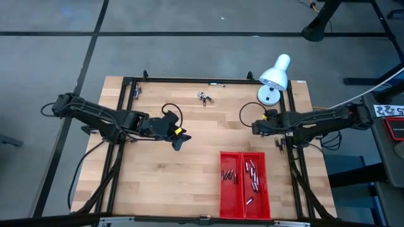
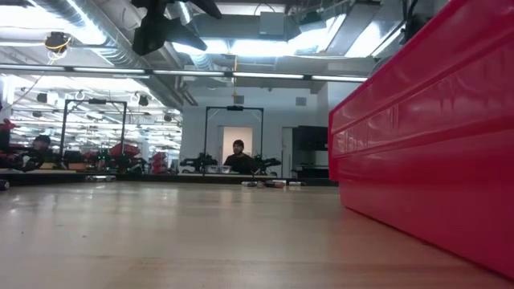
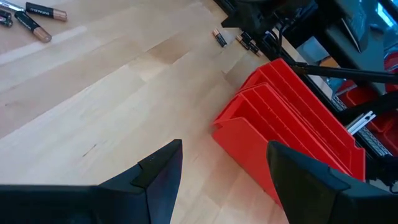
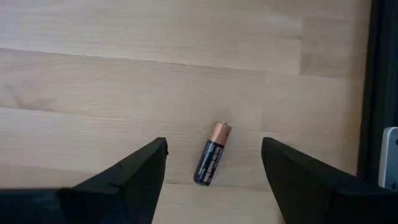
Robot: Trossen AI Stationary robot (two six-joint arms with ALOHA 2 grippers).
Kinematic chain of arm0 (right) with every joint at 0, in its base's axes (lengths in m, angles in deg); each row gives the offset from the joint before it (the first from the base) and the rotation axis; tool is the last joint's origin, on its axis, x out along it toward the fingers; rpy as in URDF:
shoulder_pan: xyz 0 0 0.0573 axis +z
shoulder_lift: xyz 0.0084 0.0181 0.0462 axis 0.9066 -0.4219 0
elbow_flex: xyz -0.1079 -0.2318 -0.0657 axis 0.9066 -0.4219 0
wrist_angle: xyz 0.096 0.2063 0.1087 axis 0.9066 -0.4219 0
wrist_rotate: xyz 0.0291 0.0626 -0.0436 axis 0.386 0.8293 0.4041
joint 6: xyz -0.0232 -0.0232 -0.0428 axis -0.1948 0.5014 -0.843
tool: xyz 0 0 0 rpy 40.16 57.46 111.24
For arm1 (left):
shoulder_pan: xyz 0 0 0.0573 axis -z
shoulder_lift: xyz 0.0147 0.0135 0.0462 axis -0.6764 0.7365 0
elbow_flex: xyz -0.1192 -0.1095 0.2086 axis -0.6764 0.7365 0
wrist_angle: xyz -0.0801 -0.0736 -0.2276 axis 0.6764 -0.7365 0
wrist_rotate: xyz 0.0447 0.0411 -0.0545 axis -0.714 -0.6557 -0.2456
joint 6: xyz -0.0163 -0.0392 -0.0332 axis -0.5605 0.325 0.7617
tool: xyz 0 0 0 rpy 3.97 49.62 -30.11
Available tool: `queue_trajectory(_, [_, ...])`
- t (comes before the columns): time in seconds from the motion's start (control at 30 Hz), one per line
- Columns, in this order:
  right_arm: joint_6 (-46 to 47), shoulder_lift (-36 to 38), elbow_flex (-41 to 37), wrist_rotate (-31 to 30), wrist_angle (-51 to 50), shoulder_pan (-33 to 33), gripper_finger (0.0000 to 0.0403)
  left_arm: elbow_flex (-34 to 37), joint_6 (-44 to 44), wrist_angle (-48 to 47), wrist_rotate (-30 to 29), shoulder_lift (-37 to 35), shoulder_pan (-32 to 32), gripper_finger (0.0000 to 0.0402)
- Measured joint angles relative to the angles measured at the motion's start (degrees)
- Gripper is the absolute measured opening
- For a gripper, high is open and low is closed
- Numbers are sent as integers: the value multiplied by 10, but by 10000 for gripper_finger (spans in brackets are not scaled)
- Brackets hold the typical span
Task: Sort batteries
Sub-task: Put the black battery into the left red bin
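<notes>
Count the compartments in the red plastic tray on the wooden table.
2. The red plastic tray has a left compartment and a right compartment, side by side on the table's right half. Each holds small cylindrical batteries. No further compartment looks hidden.

Open wooden surface (image 1: 164, 183) spans the near-left quarter and the centre, giving unobstructed passage between the two arms. The red tray (image 1: 244, 155) stands at the near right, its upright walls blocking any low sweep from the left. A white lamp (image 1: 274, 75) occupies the far-right corner, close beside the right arm. A black frame rail (image 1: 189, 80) borders the far edge, with side rails along both flanks. The left pincer (image 1: 178, 142) hangs over mid-surface, fingers spread, nothing between them. The right pincer (image 1: 254, 128), fingers apart, straddles one loose battery (image 4: 212, 162) with clear wood on either side. Scattered batteries (image 1: 204, 97) lie far centre.
</notes>
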Motion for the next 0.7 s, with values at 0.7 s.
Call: queue_trajectory(0.7, [27, -88, -86, 35, 144, 2, 219, 0, -6, -17, 0, 0, 0, 224])
